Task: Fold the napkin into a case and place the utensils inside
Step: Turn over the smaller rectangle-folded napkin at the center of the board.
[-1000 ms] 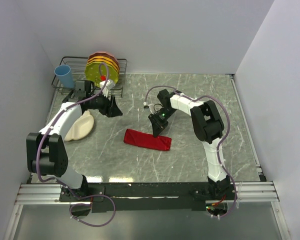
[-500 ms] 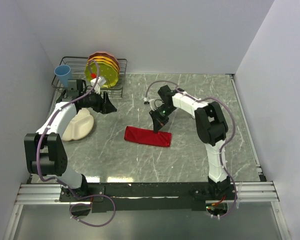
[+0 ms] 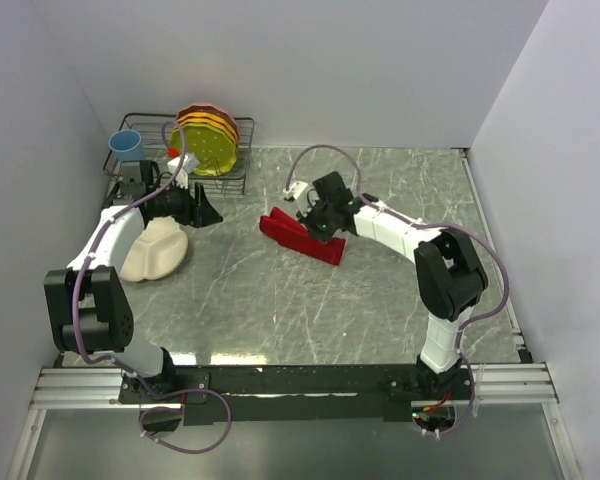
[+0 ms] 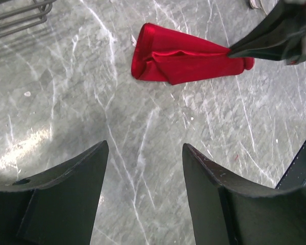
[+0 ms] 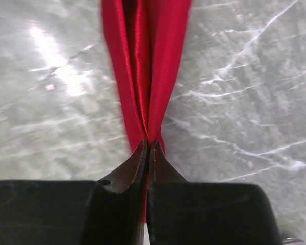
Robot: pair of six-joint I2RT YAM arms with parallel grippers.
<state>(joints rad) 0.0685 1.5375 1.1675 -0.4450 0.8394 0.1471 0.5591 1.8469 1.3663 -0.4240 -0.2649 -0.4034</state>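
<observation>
The napkin [image 3: 298, 237] is a narrow folded strip of shiny red cloth on the marble table, near the middle. My right gripper [image 3: 317, 226] is shut on its right end. In the right wrist view the closed gripper tips [image 5: 149, 145] pinch the gathered folds of the napkin [image 5: 158, 61], which stretches straight away from them. The left wrist view shows the napkin [image 4: 183, 53] with the right fingers [image 4: 268, 35] clamped on its end. My left gripper [image 3: 206, 212] hangs open and empty to the napkin's left, its tips [image 4: 145, 148] over bare table. The utensils are almost out of view.
A cream divided plate [image 3: 156, 250] lies under the left arm. Behind it stands a wire dish rack [image 3: 238, 175] with yellow and orange plates [image 3: 208, 140] and a blue cup [image 3: 127, 147]. Walls close in the left, back and right sides.
The right gripper closed on the napkin's right end and pulled the strip back, tilting it. The left arm drew back to the left, toward the rack.
</observation>
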